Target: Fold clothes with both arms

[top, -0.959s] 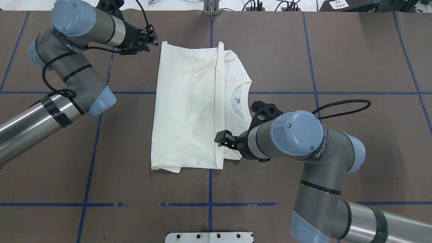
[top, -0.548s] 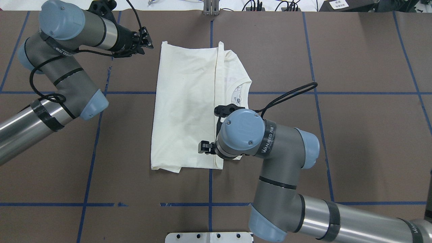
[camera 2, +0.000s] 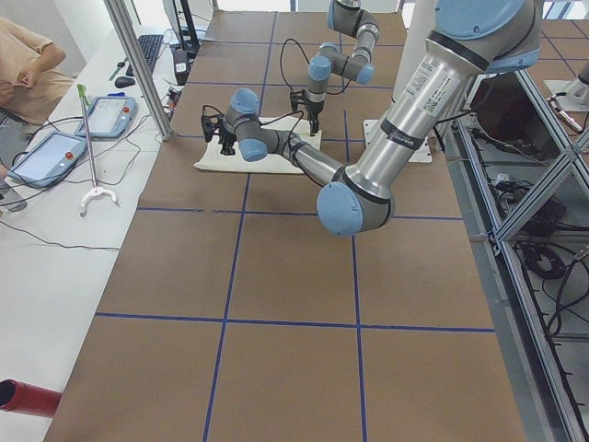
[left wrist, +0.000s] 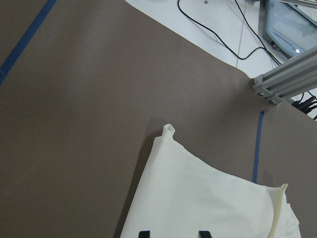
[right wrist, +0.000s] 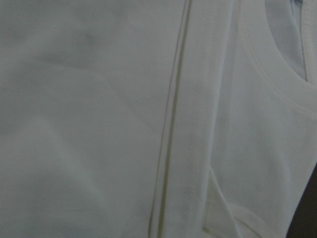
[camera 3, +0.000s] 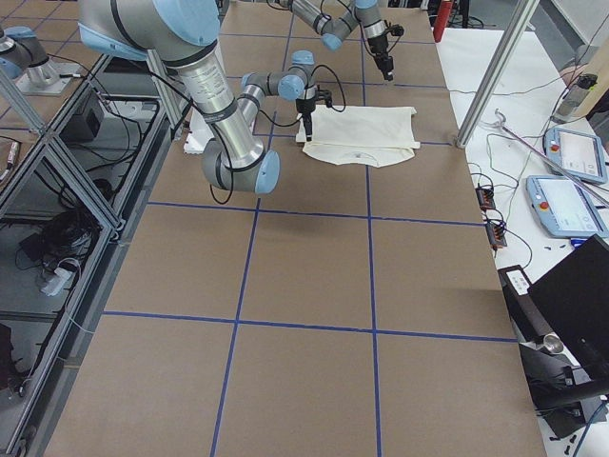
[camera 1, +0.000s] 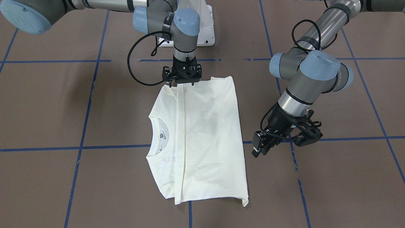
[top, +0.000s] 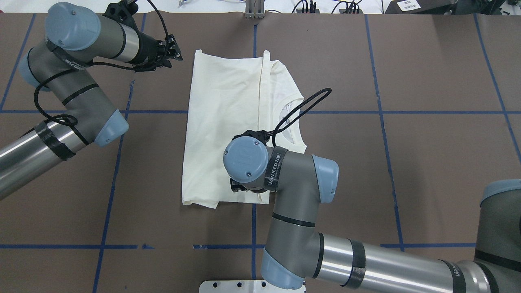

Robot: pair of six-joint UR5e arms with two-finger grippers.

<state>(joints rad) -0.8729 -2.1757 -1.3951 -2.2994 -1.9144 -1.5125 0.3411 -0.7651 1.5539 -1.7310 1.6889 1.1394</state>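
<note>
Evidently the shirt (top: 222,122) is light and limp: pinch it at folded corners. Your left hand (top: 175,48) is partly spread; right hand (camera 1: 181,83), wide open.

Left arm (top: 77,93), upper left of the overhead view: grey jointed housings are carrying round light-blue caps (top: 73,25), and a bright silver tube is wearing a black tape wrap (top: 55,138). A thin black cable (camera 1: 292,31) is looping along it.

Right arm (top: 293,179), lower centre: it is showing the same grey and blue. One cap is showing small screws, and a black band (top: 274,171) is bearing white lettering. A second cable (camera 1: 127,63) is looping wide.

Left gripper (camera 1: 260,148) and right gripper (camera 1: 182,83) are showing black, with round holes in their bodies.
</note>
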